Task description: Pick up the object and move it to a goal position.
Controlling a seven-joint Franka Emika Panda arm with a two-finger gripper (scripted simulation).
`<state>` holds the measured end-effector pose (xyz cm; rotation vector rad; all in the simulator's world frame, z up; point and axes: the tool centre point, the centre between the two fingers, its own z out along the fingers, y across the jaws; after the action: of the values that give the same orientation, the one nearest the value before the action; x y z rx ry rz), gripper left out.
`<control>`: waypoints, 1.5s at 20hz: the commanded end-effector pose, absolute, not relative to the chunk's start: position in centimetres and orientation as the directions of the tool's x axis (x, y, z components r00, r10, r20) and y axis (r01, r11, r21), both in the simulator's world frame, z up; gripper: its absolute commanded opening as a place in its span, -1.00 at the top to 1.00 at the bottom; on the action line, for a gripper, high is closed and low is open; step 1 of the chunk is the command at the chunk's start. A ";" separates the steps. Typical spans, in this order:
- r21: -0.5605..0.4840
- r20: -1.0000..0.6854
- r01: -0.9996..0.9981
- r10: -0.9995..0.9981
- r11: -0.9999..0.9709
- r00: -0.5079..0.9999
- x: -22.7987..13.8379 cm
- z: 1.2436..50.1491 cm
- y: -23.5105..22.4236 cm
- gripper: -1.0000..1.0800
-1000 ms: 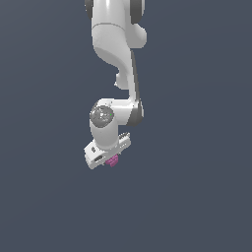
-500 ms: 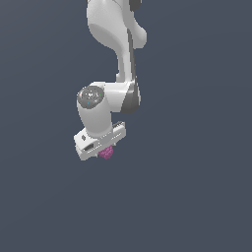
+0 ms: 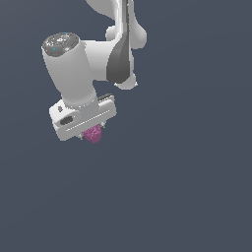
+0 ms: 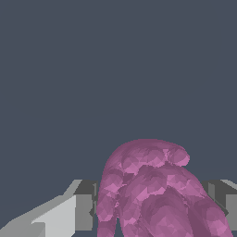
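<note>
The object [image 3: 93,134] is a small magenta-pink bumpy blob hanging just under the white gripper [image 3: 92,132] in the exterior view. The gripper's hand sits above it and hides most of the fingers. In the wrist view the object [image 4: 152,190] fills the near middle, lumpy and rounded, with a grey finger [image 4: 83,210] on one side and another finger [image 4: 222,199] on the other, pressed against it. The gripper is shut on the object, which is held in the air.
Only a plain dark grey-blue background surrounds the arm [image 3: 118,54] in both views. No table edge, container or goal marker shows.
The arm has swung toward the exterior view's left and closer to the camera, carrying the object with it. The hand has turned, and the object stays between the fingers.
</note>
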<state>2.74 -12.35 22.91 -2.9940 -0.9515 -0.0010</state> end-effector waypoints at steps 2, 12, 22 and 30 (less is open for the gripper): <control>-0.001 0.001 0.578 0.578 -0.816 0.816 2.1 27.1 -13.6 1.00; -0.001 0.001 0.578 0.578 -0.816 0.816 0.9 38.2 -17.1 1.00; 0.000 0.001 0.577 0.577 -0.816 0.816 0.2 46.7 -19.9 1.00; 0.000 0.000 0.577 0.577 -0.817 0.817 0.0 49.9 -21.0 1.00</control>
<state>0.05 -20.82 49.45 -2.9946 -0.9506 -0.0012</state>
